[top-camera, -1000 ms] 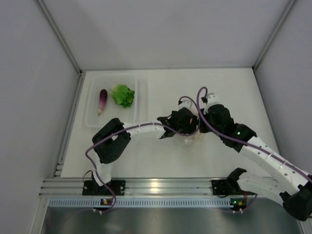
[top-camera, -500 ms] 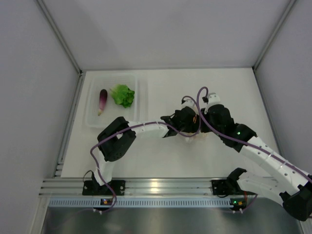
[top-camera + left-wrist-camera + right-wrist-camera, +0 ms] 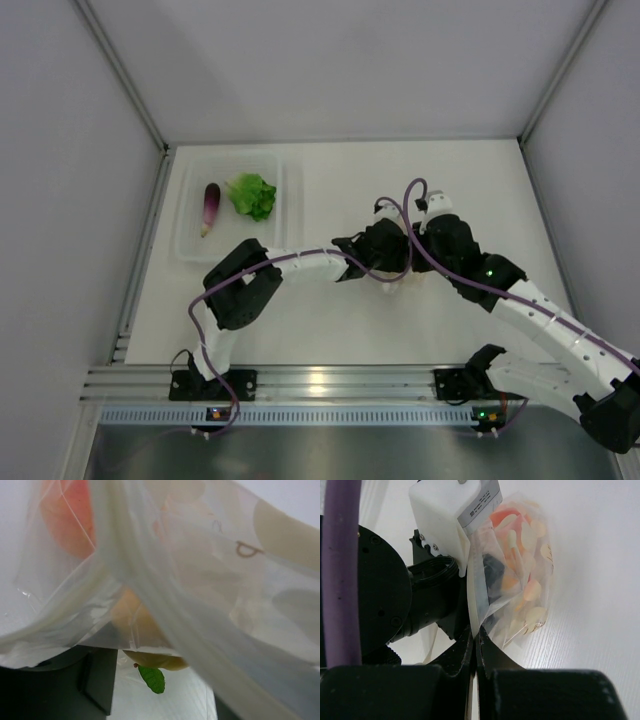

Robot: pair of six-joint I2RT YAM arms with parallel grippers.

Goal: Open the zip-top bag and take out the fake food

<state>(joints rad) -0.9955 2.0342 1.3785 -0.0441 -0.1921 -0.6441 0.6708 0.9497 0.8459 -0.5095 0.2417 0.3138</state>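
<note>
The zip-top bag [image 3: 520, 580] hangs above the table at the centre, and only a bit of it [image 3: 408, 282] shows between the two wrists in the top view. My right gripper [image 3: 476, 640] is shut on the bag's rim. My left gripper [image 3: 160, 690] is pushed into the bag's mouth with its dark fingers [image 3: 97, 680] apart. A yellow-orange peach [image 3: 150, 657] with a green leaf [image 3: 152, 678] lies between them, behind plastic; no contact shows. A second, redder peach [image 3: 65, 515] sits deeper in. The purple eggplant [image 3: 211, 205] and green lettuce [image 3: 252, 195] lie in the tray.
A clear rigid tray [image 3: 190, 252] stands at the back left of the white table. Grey walls close in on three sides. An aluminium rail [image 3: 320, 382] with both arm bases runs along the near edge. Purple cables loop over both wrists.
The left arm has pushed a little further right toward the bag, and its fingers have come closer together. The right gripper has kept its hold on the rim and has not moved.
</note>
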